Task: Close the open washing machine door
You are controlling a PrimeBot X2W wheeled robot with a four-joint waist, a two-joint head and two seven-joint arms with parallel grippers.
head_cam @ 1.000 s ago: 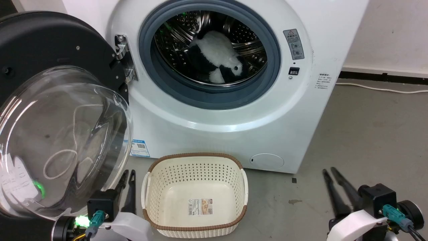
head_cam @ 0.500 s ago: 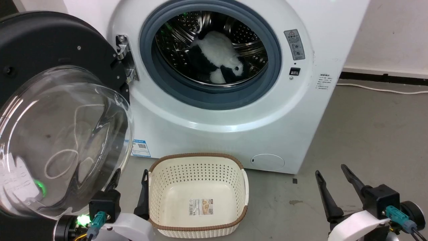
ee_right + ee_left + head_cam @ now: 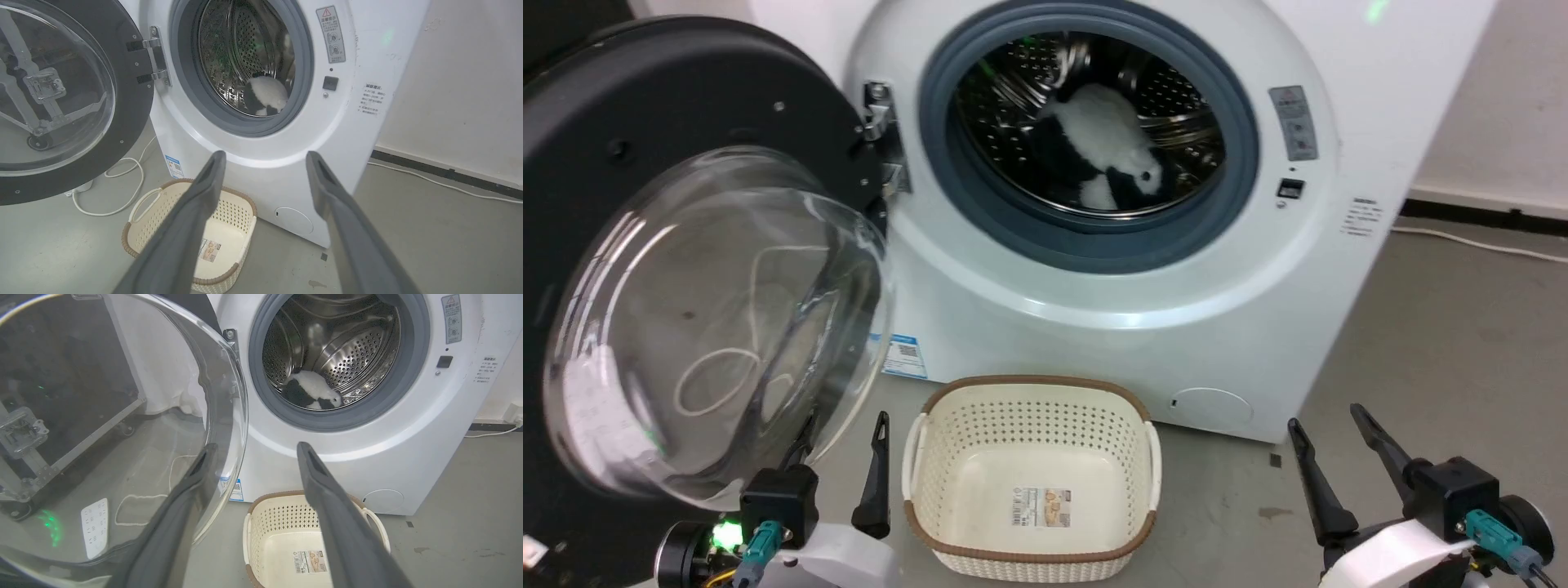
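White and boxy, one washing machine [image 3: 1094,327] stands on the grey floor [image 3: 1437,343], with one washing machine door [image 3: 645,98], one cream basket [image 3: 1029,384], one soft toy [image 3: 1107,139] and two grippers in sight. That door is swung wide open at the left of the head view, hanging on a metal hinge [image 3: 882,139] beside the grey rubber gasket [image 3: 1094,245]. It is a broad glossy black disc with a bulging clear glass bowl [image 3: 719,327] at its centre, through which a white cord [image 3: 711,384] on the floor shows. Low on the machine's front are a blue sticker [image 3: 900,355] and a small round flap [image 3: 1213,406]. One steel perforated drum [image 3: 1176,98] holds the black-and-white soft toy, lying at its bottom. The basket sits on the floor just in front of the machine, with a printed label [image 3: 1041,506] on its bottom. Low beside the basket, the left gripper [image 3: 843,433] has its fingers spread apart and grasps nothing; one finger shows through the bowl's edge. Low at the right, well apart from the door, the right gripper [image 3: 1325,420] is likewise spread, grasping nothing
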